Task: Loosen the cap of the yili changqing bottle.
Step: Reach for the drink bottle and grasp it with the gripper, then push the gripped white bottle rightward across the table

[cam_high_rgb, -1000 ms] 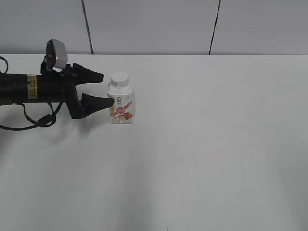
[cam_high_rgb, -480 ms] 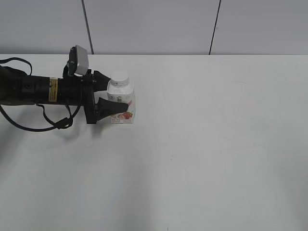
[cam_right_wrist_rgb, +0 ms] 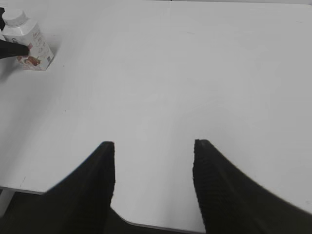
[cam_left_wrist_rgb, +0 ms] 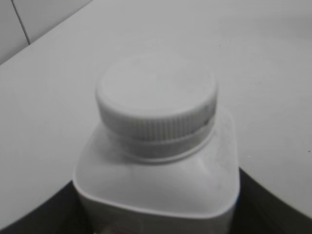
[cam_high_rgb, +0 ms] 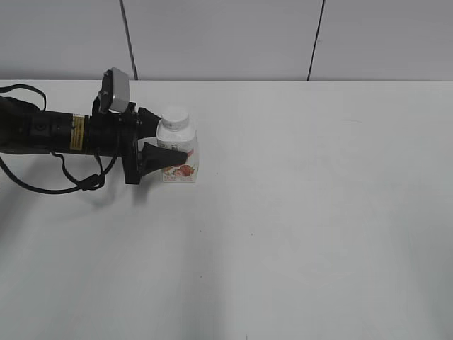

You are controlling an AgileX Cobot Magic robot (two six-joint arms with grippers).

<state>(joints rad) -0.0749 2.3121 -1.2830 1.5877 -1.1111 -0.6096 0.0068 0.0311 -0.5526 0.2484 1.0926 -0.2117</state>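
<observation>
Two fingers of the left claw [cam_high_rgb: 170, 142] now clamped round the bottle [cam_high_rgb: 178, 152], near the worktop's far-left edge.
Braced for loosening; cap [cam_left_wrist_rgb: 157, 94] untouched, right claw [cam_right_wrist_rgb: 153, 146] spread, idle.

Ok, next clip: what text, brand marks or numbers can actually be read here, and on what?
Nothing can be read with confidence.
Bottle label: a pink-red logo patch and dark marks above it, too small and blurred to read.
Yellow sticker on the left arm: dark print, too small to read.
Cap: plain white, no lettering visible.
Table and wall: no signs or markings.
</observation>
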